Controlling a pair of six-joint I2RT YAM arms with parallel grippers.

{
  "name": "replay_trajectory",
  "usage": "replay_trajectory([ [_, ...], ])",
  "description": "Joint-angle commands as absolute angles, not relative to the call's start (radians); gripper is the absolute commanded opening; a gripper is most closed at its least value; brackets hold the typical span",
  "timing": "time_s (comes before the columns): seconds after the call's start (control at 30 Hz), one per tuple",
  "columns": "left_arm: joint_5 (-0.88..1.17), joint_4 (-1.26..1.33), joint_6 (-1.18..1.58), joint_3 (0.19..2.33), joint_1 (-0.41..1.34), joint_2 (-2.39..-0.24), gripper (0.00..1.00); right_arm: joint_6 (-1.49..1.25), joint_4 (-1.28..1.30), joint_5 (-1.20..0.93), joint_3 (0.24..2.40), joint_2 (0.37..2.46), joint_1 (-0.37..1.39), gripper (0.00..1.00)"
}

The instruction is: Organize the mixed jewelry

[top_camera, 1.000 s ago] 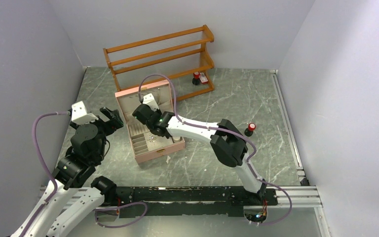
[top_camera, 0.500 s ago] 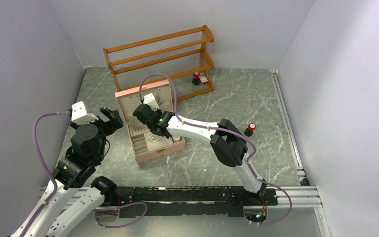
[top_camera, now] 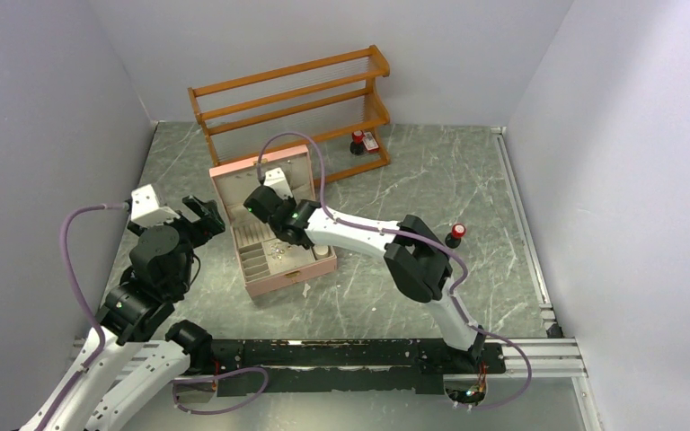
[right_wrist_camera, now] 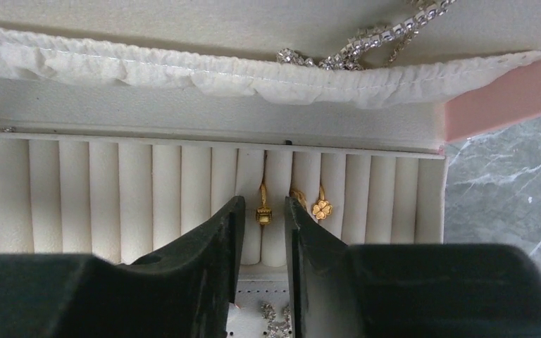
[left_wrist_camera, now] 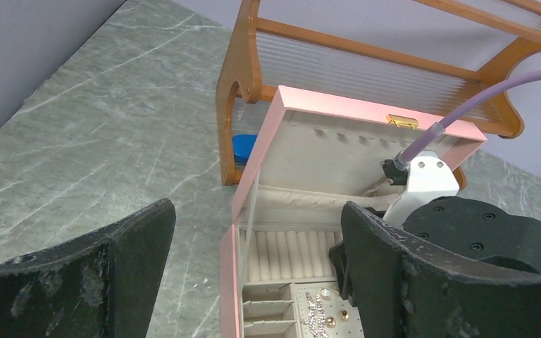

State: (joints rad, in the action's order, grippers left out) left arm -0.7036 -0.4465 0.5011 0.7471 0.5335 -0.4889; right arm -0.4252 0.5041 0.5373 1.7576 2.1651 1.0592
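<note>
The pink box [top_camera: 278,280] stands open, its lid [top_camera: 260,175] upright. My right gripper [top_camera: 278,235] is inside it over the cream ring rolls [right_wrist_camera: 134,190]. Its jaws [right_wrist_camera: 264,204] stand a little apart either side of a gold ring [right_wrist_camera: 264,213] seated in a slot, without touching it. A gold clover ring [right_wrist_camera: 321,208] sits two slots to the right, and another gold piece [right_wrist_camera: 297,197] is half hidden by the right finger. Sparkly earrings and gold studs [left_wrist_camera: 324,320] lie on the dotted pad. My left gripper [left_wrist_camera: 257,211] hangs wide open and empty at the box's left side.
A rhinestone chain [right_wrist_camera: 366,42] hangs from the lid's pocket. The wooden rack [top_camera: 296,99] stands behind the box with a blue block [left_wrist_camera: 243,148] under it and a red-capped bottle [top_camera: 358,142] at its right end. Another bottle [top_camera: 455,235] stands right of the right arm.
The right gripper's jaws have parted, leaving the gold ring seated between the rolls. The left arm has not moved.
</note>
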Motion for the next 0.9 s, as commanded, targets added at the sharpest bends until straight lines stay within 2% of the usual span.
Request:
replay_trajectory([
  [0.0,-0.716,-0.443,0.497,0.741,0.53,-0.48,0.92,-0.43,0.532,0.528,1.781,2.137,1.05,0.35],
  [0.37,-0.702,-0.442,0.501,0.74,0.53,-0.483,0.92,-0.437,0.458,0.488,1.723,2.016,1.05,0.37],
  [0.6,-0.682,-0.432,0.502,0.736,0.53,-0.483,0.92,-0.468,0.413,0.516,1.641,1.916,1.048,0.32],
  [0.87,-0.559,-0.376,0.46,0.73,0.531,-0.493,0.93,-0.61,0.397,0.582,1.396,1.676,0.989,0.3],
])
